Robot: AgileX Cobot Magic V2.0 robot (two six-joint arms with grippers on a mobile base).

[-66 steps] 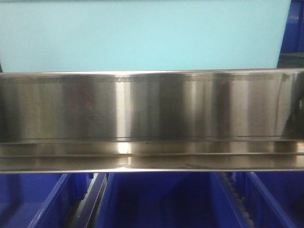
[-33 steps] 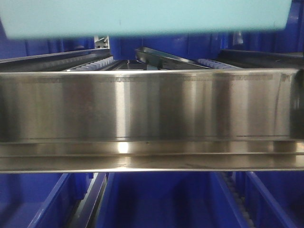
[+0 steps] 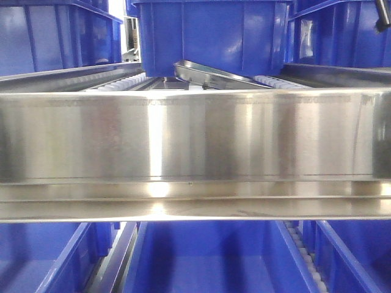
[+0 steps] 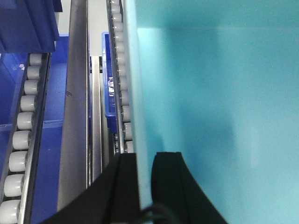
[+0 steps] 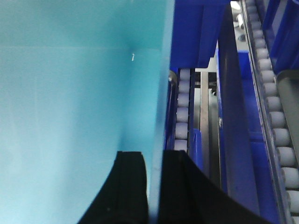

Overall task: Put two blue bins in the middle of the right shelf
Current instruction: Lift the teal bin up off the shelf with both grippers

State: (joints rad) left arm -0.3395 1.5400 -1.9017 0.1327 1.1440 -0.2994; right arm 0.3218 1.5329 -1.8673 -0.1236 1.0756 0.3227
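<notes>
Two clamps | left end effector (image 4: 145, 157) pinches aqua bin (image 4: 210, 93) wall | right end effector (image 5: 153, 157) pinches opposite wall

Black left end effector (image 4: 144, 159), black right end effector (image 5: 153, 157), broad curved fingers (image 4: 169, 186)

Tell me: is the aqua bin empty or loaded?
Empty where visible: the aqua bin shows only bare walls and floor in both wrist views; the rest is unseen.
</notes>
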